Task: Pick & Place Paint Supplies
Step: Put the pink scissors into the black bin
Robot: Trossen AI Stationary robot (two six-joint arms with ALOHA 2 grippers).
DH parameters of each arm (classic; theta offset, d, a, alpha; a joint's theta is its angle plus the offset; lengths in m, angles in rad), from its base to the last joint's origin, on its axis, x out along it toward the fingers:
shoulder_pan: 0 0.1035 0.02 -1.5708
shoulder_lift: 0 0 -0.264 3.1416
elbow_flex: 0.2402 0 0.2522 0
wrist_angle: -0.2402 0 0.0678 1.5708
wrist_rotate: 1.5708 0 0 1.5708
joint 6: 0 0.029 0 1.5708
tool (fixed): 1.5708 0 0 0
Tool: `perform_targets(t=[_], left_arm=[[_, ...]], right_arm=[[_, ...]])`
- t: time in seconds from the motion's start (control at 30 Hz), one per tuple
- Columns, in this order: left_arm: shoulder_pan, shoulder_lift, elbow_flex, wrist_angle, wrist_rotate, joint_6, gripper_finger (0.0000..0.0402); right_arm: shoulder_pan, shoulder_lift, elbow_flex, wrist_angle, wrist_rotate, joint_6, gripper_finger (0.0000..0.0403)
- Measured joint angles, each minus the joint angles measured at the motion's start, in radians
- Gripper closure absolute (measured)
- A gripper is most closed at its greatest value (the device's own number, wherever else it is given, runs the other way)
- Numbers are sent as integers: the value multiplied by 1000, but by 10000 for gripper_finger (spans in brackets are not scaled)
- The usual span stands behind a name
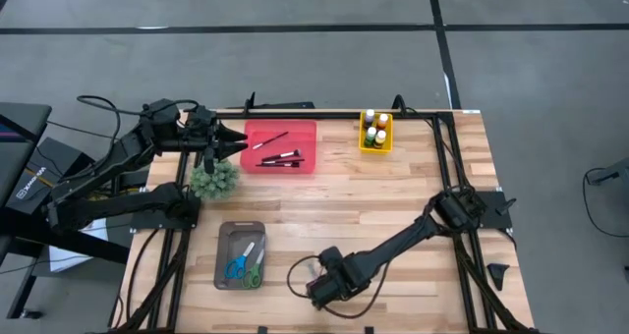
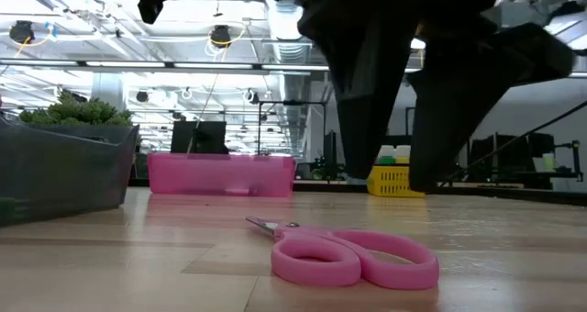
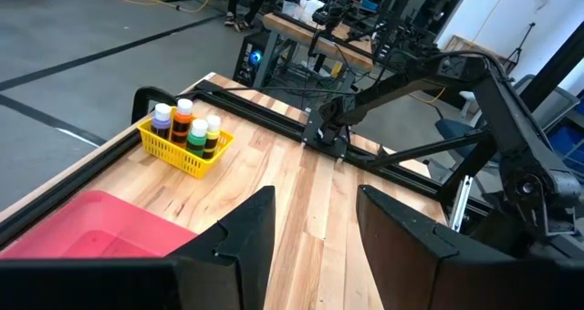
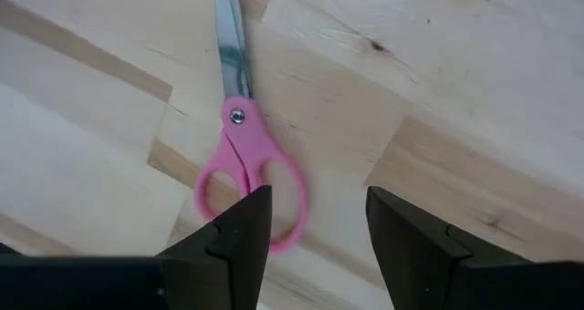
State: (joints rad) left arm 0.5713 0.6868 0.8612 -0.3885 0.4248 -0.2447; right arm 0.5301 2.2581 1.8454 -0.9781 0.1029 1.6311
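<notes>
Pink scissors (image 2: 353, 255) on wooden table (image 2: 138, 266)

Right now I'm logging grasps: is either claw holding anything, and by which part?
Nothing is held. The right claw hangs open over the pink scissors; the left claw is open near the pink tray.

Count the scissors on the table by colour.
Blue scissors: 1
Green scissors: 1
Pink scissors: 1
Total: 3
</notes>
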Motion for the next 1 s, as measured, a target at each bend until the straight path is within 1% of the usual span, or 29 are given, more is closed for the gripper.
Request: perform_targets(t=[0.17,0.3,0.43,0.73,0.93,1.0], left_arm=[[0,0,0,0,0,0,252],[0,0,0,0,0,0,252],[0,0,0,0,0,0,252],[0,0,0,0,0,0,252],[0,0,0,0,-1,0,252],[0,0,-1,-1,-1,0,252]], right_arm=[[-11,0,0,50,-24,-69,228],[-9,0,0,42,-27,-72,228],[-7,26,-2,35,-36,-103,228],[-16,25,-1,23,-36,-157,228],[-23,76,6,83,-117,-196,228],[-23,78,4,77,-118,-185,228]])
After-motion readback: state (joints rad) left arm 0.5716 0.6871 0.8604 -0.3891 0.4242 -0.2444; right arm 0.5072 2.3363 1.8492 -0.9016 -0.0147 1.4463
